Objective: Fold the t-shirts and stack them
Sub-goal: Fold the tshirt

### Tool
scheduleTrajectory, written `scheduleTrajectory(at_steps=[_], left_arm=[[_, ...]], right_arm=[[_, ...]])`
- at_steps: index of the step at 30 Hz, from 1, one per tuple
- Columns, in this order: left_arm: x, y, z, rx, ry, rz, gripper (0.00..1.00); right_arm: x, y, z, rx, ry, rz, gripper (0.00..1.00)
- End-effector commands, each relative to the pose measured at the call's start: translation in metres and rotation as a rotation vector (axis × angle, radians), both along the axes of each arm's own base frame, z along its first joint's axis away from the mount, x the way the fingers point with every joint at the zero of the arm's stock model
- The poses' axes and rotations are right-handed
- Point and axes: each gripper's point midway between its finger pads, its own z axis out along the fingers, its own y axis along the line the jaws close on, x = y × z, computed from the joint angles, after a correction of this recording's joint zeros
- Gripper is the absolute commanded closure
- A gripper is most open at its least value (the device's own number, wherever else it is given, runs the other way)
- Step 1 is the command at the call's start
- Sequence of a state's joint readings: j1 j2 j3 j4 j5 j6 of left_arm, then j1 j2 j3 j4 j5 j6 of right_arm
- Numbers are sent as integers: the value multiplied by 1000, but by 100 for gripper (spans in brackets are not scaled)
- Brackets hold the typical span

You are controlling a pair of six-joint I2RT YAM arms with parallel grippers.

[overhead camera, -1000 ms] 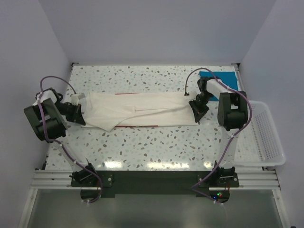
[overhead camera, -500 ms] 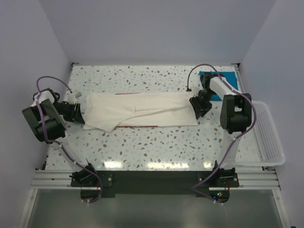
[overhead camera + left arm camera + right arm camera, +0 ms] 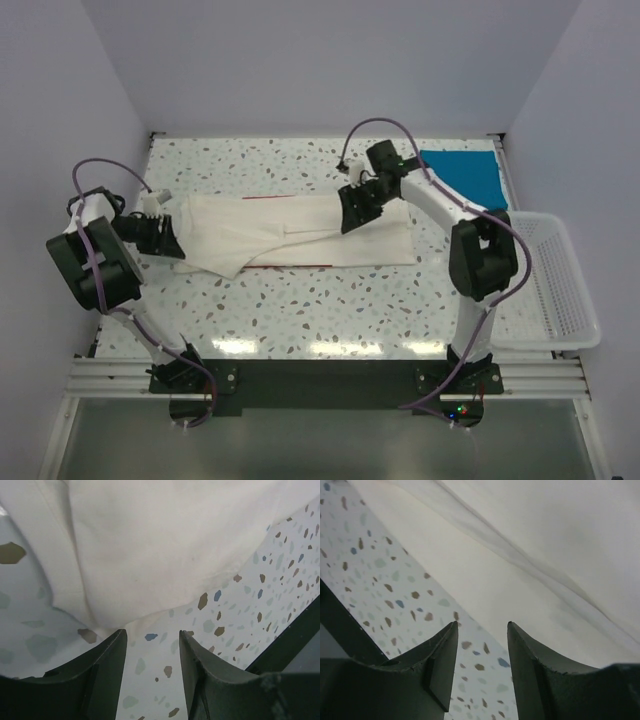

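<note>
Cream-white t-shirt (image 3: 285,230) spread under right gripper (image 3: 481,630), beside left gripper (image 3: 152,636), both jaws parted, empty

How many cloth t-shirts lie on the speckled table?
2: the cream-white shirt folded long across the middle, the teal-blue shirt folded at the far right corner. None seems hidden.

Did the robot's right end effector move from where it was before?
Yes. The right end effector slid left, away from the white basket, and in over the cream-white shirt.
</note>
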State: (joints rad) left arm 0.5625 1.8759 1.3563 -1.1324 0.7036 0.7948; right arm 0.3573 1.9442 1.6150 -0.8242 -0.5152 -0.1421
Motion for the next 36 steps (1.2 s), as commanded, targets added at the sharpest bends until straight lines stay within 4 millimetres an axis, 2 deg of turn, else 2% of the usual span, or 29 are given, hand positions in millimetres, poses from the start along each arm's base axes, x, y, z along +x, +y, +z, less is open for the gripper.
scheduleTrajectory(at_steps=[1,2,4,5,6,8,10,11,12,16,19,20,23,27,29,30,33,36], left_arm=[[0,-18,1,-20,-9,12,49],[3,-16,-5,-7,1,42,51],[5,-13,-11,9,17,60,52],[8,-8,-14,26,23,81,54],[10,-7,-16,30,28,92,54],[17,-3,-15,40,9,103,54],[21,-2,-14,34,12,121,54],[24,-1,-12,31,10,128,54],[25,-1,-12,28,12,132,55],[32,3,-6,31,-2,157,54],[34,4,-2,32,-8,167,53],[33,4,-1,33,-9,171,53],[34,5,6,36,-29,183,52],[34,3,15,22,-49,199,51],[35,2,17,14,-52,204,51],[35,1,19,14,-59,202,51],[33,2,17,23,-52,203,51],[31,4,19,20,-57,207,51]], right_arm=[[-5,81,7,188,6,-11,52],[-2,96,9,219,3,-26,52],[-12,125,-5,229,32,-10,51],[-17,146,-2,250,39,-3,52],[-20,156,-15,245,67,-4,52],[-18,183,-12,292,81,-26,52],[-28,209,-21,307,86,-21,51],[-26,223,-15,349,79,-43,51],[-35,238,-16,364,84,-38,51],[-41,277,-27,407,114,-148,49],[-45,303,-25,455,124,-222,48],[-52,311,-33,448,137,-233,48],[-59,325,-44,452,167,-296,45],[-69,334,-50,458,221,-361,44],[-75,336,-45,476,261,-379,44],[-76,336,-31,496,245,-368,44],[-73,316,-41,418,151,-368,44],[-64,275,-74,282,116,-336,46]])
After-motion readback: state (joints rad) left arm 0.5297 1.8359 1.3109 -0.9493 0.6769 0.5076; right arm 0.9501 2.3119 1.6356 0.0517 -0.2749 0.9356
